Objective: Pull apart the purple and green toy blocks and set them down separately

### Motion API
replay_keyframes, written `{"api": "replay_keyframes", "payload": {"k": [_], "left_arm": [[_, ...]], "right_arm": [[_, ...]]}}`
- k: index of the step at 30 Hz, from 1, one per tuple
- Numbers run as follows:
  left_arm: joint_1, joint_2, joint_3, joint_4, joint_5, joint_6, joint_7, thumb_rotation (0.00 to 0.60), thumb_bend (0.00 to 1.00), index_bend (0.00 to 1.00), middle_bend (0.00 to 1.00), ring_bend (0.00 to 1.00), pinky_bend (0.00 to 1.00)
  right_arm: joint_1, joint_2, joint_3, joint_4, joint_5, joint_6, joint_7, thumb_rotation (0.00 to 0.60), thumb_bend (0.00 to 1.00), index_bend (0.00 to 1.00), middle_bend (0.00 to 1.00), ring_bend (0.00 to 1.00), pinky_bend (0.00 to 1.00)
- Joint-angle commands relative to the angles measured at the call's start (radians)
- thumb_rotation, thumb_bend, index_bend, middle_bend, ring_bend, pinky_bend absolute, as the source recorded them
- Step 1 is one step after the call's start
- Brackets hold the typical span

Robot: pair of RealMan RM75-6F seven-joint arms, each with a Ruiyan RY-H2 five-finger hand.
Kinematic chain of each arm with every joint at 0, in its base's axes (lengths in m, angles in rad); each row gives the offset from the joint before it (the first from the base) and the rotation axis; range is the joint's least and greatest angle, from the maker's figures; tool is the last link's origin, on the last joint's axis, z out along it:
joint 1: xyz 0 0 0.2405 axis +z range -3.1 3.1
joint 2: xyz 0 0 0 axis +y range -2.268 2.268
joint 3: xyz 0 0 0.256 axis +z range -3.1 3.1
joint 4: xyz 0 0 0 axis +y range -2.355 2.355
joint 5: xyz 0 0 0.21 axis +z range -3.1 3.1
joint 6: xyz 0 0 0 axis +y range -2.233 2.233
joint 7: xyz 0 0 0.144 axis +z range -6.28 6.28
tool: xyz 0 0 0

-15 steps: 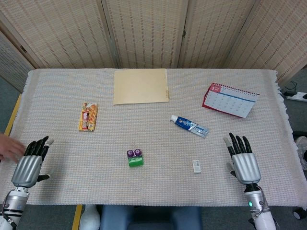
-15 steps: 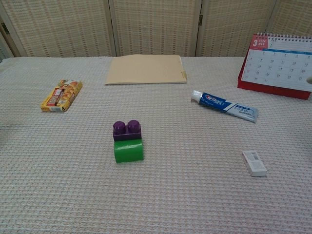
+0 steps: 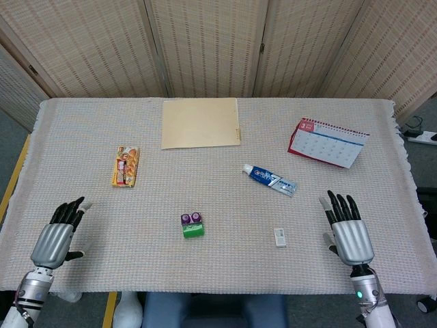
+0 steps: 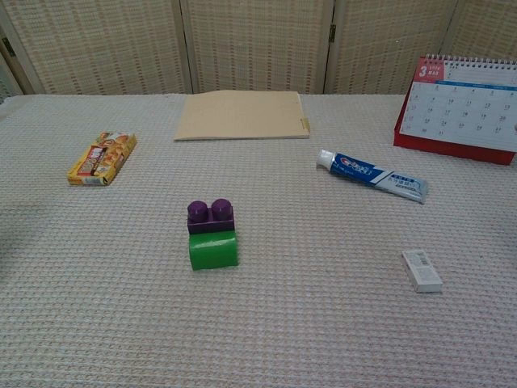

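Observation:
The purple block [image 3: 190,218] [image 4: 210,217] and the green block [image 3: 193,230] [image 4: 213,250] lie joined together near the middle of the table, purple on the far side. My left hand [image 3: 57,235] hovers at the table's front left, fingers spread and empty. At the front right my right hand [image 3: 347,229] is likewise spread and holds nothing. Both hands are well apart from the blocks. Neither hand shows in the chest view.
A yellow snack pack [image 3: 125,166] lies at the left, a tan folder [image 3: 200,123] at the back middle, a toothpaste tube [image 3: 269,179] and a desk calendar [image 3: 326,142] at the right. A small white box [image 3: 279,236] sits right of the blocks.
My left hand has shifted a little to the right and nearer the front edge. A person's hand at the left edge has gone from view. The blocks have not moved.

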Motion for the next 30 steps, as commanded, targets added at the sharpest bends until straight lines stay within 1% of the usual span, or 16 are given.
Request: {"api": "replay_keyframes", "payload": {"k": [1, 3, 5, 7, 10, 12, 13, 15, 20, 26, 30], "left_arm": [[-0.001, -0.064, 0.004, 0.005, 0.024, 0.009, -0.045, 0.600, 0.32, 0.18, 0.00, 0.00, 0.00], [-0.007, -0.103, -0.009, 0.004, 0.009, 0.011, 0.024, 0.600, 0.32, 0.21, 0.00, 0.00, 0.00], [-0.017, -0.131, -0.021, -0.027, -0.007, 0.006, 0.084, 0.600, 0.32, 0.22, 0.00, 0.00, 0.00], [-0.027, -0.148, -0.034, -0.068, -0.027, -0.006, 0.112, 0.600, 0.32, 0.23, 0.00, 0.00, 0.00], [-0.048, -0.163, -0.059, -0.136, -0.068, -0.034, 0.127, 0.600, 0.32, 0.25, 0.00, 0.00, 0.00], [-0.063, -0.184, -0.085, -0.172, -0.117, -0.048, 0.152, 0.600, 0.32, 0.27, 0.00, 0.00, 0.00], [-0.074, -0.204, -0.107, -0.193, -0.159, -0.056, 0.172, 0.600, 0.32, 0.27, 0.00, 0.00, 0.00], [-0.092, -0.236, -0.134, -0.216, -0.219, -0.069, 0.204, 0.600, 0.32, 0.29, 0.00, 0.00, 0.00], [-0.145, -0.319, -0.172, -0.214, -0.349, -0.088, 0.325, 0.600, 0.32, 0.29, 0.00, 0.00, 0.00], [-0.208, -0.405, -0.207, -0.185, -0.481, -0.103, 0.427, 0.600, 0.32, 0.30, 0.00, 0.00, 0.00], [-0.253, -0.449, -0.243, -0.183, -0.574, -0.102, 0.487, 0.600, 0.32, 0.31, 0.00, 0.00, 0.00]], "right_arm": [[-0.004, 0.003, -0.002, -0.006, -0.009, 0.010, 0.004, 0.600, 0.36, 0.00, 0.00, 0.00, 0.00], [-0.010, 0.020, -0.001, -0.024, -0.033, 0.034, 0.042, 0.600, 0.36, 0.00, 0.00, 0.00, 0.00], [-0.019, 0.051, -0.007, -0.041, -0.081, 0.071, 0.118, 0.600, 0.36, 0.00, 0.00, 0.00, 0.00], [-0.030, 0.086, -0.019, -0.053, -0.127, 0.107, 0.190, 0.600, 0.36, 0.00, 0.00, 0.00, 0.00], [-0.040, 0.116, -0.031, -0.055, -0.170, 0.138, 0.252, 0.600, 0.36, 0.00, 0.00, 0.00, 0.00], [-0.039, 0.125, -0.035, -0.055, -0.172, 0.130, 0.269, 0.600, 0.36, 0.00, 0.00, 0.00, 0.00], [-0.037, 0.129, -0.037, -0.057, -0.166, 0.117, 0.277, 0.600, 0.36, 0.00, 0.00, 0.00, 0.00], [-0.033, 0.134, -0.035, -0.060, -0.156, 0.101, 0.278, 0.600, 0.36, 0.00, 0.00, 0.00, 0.00], [-0.028, 0.131, -0.023, -0.059, -0.139, 0.084, 0.269, 0.600, 0.36, 0.00, 0.00, 0.00, 0.00], [-0.033, 0.144, -0.025, -0.066, -0.153, 0.092, 0.297, 0.600, 0.36, 0.00, 0.00, 0.00, 0.00], [-0.044, 0.153, -0.017, -0.070, -0.141, 0.109, 0.330, 0.600, 0.36, 0.00, 0.00, 0.00, 0.00]]}}
